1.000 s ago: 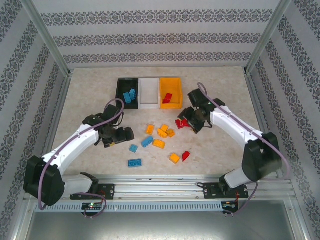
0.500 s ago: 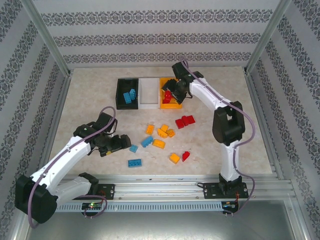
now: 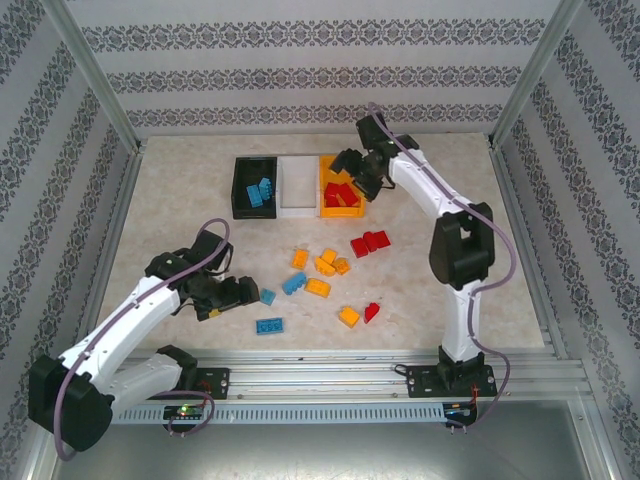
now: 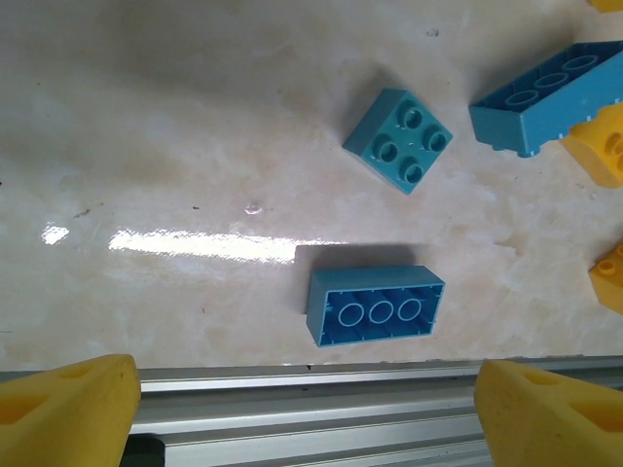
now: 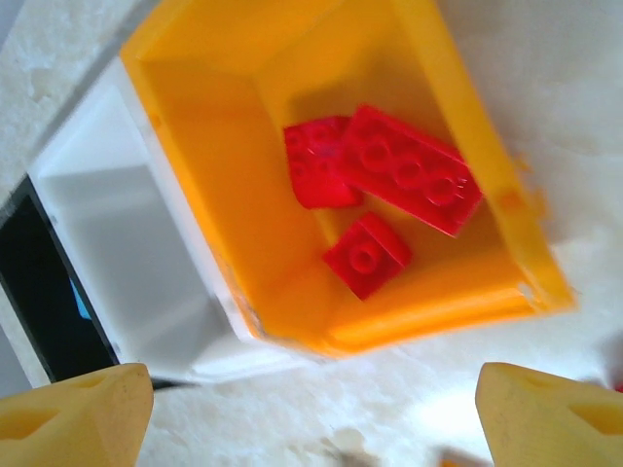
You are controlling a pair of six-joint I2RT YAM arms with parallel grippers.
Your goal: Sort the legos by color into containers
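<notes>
Three bins stand side by side at the back: a black bin (image 3: pixel 240 186) holding blue bricks, a white bin (image 3: pixel 299 185), and a yellow bin (image 3: pixel 341 212) holding red bricks (image 5: pixel 409 170). My right gripper (image 3: pixel 352 178) hovers open over the yellow bin, nothing between its fingers (image 5: pixel 311 409). Loose blue, yellow and red bricks lie mid-table. My left gripper (image 3: pixel 245 292) is open and low, just left of a small blue brick (image 3: pixel 267 296). The left wrist view has an upturned blue brick (image 4: pixel 375 305) ahead of the open left gripper (image 4: pixel 302 409), with the small blue brick (image 4: pixel 398 139) beyond.
A longer blue brick (image 3: pixel 294 283) lies among several yellow bricks (image 3: pixel 318 287). Three red bricks (image 3: pixel 371 241) sit right of centre, another red one (image 3: pixel 372 312) beside a yellow one nearer the front. The metal rail (image 3: pixel 320 368) runs along the near edge.
My right arm swung from the loose red bricks up to the yellow bin, where more red now lies. My left arm pulled back toward the near left, by the blue bricks.
</notes>
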